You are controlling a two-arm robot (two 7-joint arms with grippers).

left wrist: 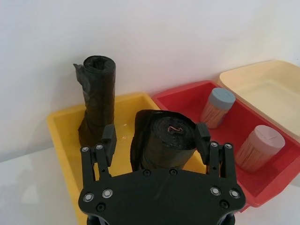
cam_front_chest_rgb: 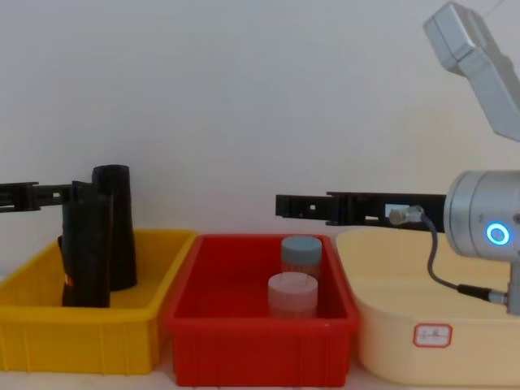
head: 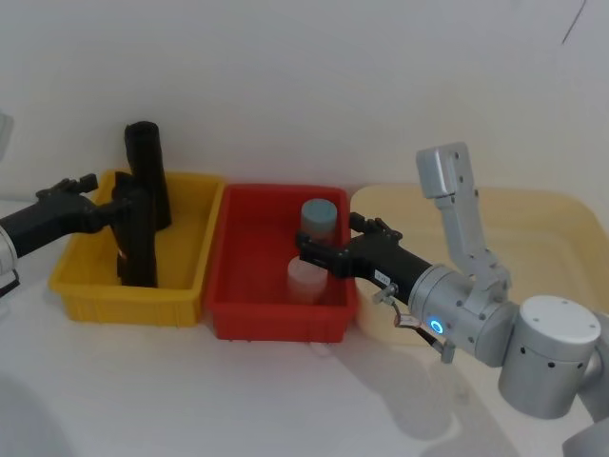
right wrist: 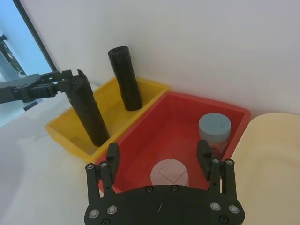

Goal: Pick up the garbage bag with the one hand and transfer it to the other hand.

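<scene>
Left gripper: jaws spread, straddling the top of the garbage bag, with a gap on one side, so not clamped. Right gripper: jaws also spread, nothing between them, hanging above the red bin, blue ring lit on its arm.

Count:
- 2 black rolls, both standing in the yellow bin touching the red bin's left side. The garbage bag is the nearer one, with a red mark low on its side. The other roll is behind it.
- 2 canisters inside the red bin: blue-lidded at the back, pink-lidded in front.
- 3 containers in a row: the cream tub sits right of the red bin.
</scene>
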